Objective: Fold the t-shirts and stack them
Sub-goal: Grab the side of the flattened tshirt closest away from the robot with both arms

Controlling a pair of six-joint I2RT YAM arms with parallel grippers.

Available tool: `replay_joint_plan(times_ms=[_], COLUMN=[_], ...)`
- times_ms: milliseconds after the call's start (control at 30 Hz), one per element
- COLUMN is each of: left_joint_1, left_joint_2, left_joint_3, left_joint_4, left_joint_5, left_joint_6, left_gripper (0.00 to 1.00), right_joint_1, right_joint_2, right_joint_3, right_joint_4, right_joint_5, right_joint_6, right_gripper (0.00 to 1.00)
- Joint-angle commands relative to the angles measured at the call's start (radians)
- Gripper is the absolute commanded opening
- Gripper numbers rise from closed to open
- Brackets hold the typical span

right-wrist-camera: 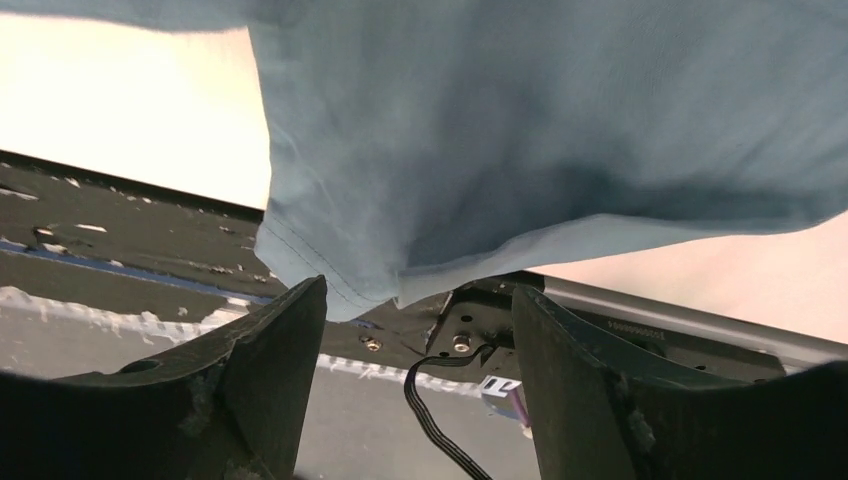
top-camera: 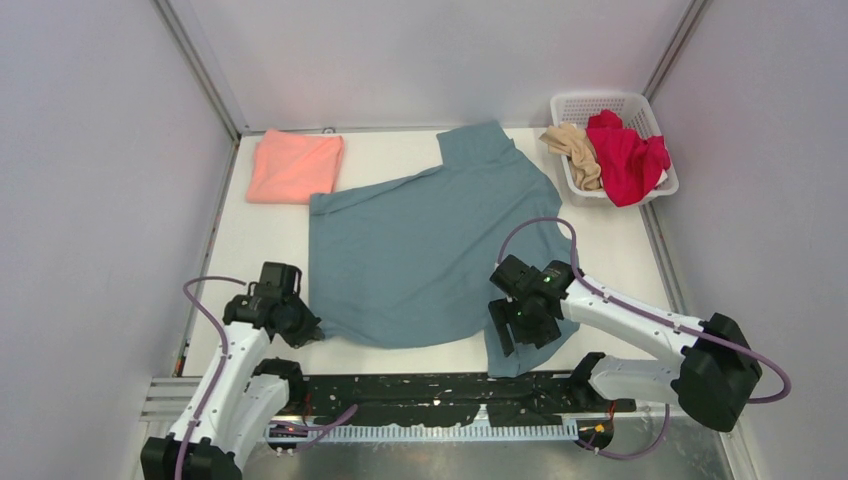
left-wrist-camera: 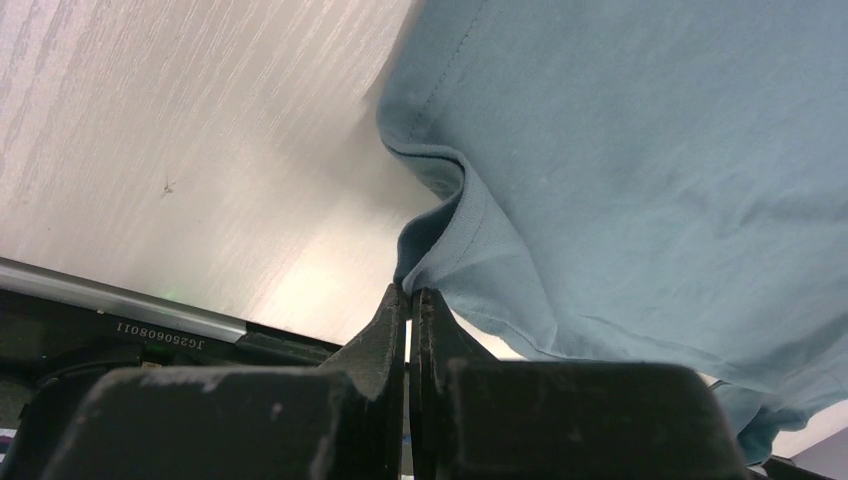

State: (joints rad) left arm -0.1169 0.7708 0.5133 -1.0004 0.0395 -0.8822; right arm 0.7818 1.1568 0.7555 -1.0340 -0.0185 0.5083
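Note:
The slate-blue t-shirt (top-camera: 420,240) lies spread on the white table (top-camera: 260,240); its near right corner hangs over the front edge. My left gripper (top-camera: 306,330) is at its near left corner, and in the left wrist view (left-wrist-camera: 410,292) it is shut on the hem of that shirt (left-wrist-camera: 640,150). My right gripper (top-camera: 512,335) is above the near right corner. In the right wrist view (right-wrist-camera: 418,290) it is open, with the cloth (right-wrist-camera: 520,130) just beyond the fingertips. The salmon-pink t-shirt (top-camera: 295,165) lies folded at the back left. The red t-shirt (top-camera: 628,160) and the beige t-shirt (top-camera: 575,150) sit in the basket.
A white lattice basket (top-camera: 595,97) stands at the back right corner. Grey walls close in the table on the left, back and right. A black strip (top-camera: 420,390) with the arm bases runs along the near edge.

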Motion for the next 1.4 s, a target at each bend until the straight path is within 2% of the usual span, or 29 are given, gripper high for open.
replay_joint_plan(times_ms=[0, 233, 567, 633, 700, 733, 800, 933, 1100, 1367], left_joint_1=[-0.003, -0.004, -0.003, -0.003, -0.003, -0.003, -0.003, -0.003, -0.003, 0.0], left_joint_2=[-0.046, -0.075, -0.134, -0.134, -0.14, -0.145, -0.159, -0.179, -0.144, -0.09], left_joint_3=[0.007, -0.015, -0.032, -0.035, -0.036, -0.033, -0.027, -0.014, -0.005, 0.072], left_joint_4=[0.007, 0.022, 0.02, 0.022, 0.022, 0.019, 0.009, 0.004, 0.065, 0.107], left_joint_5=[-0.009, 0.015, 0.001, 0.003, 0.005, 0.005, 0.002, -0.003, 0.055, -0.002], left_joint_6=[0.013, 0.006, -0.011, -0.009, -0.013, -0.014, -0.015, -0.023, -0.032, -0.05], left_gripper=[0.0, 0.0, 0.0, 0.0, 0.0, 0.0, 0.0, 0.0, 0.0, 0.0], right_joint_1=[0.036, 0.037, 0.037, 0.038, 0.037, 0.037, 0.037, 0.008, -0.164, -0.362], right_joint_2=[0.02, 0.046, 0.006, 0.012, 0.017, 0.017, -0.008, -0.077, -0.115, 0.003], right_joint_3=[-0.046, -0.079, -0.083, -0.075, -0.068, -0.067, -0.067, -0.039, 0.014, 0.228], right_joint_4=[0.03, 0.053, 0.092, 0.094, 0.074, 0.065, 0.028, -0.027, -0.007, 0.033], right_joint_5=[-0.018, 0.167, 0.245, 0.257, 0.273, 0.284, 0.304, 0.343, 0.314, 0.327], right_joint_6=[0.083, 0.163, 0.237, 0.239, 0.241, 0.244, 0.255, 0.27, 0.197, 0.022], right_gripper=[0.71, 0.55, 0.48, 0.42, 0.29, 0.17, 0.07, 0.05, 0.05, 0.05])
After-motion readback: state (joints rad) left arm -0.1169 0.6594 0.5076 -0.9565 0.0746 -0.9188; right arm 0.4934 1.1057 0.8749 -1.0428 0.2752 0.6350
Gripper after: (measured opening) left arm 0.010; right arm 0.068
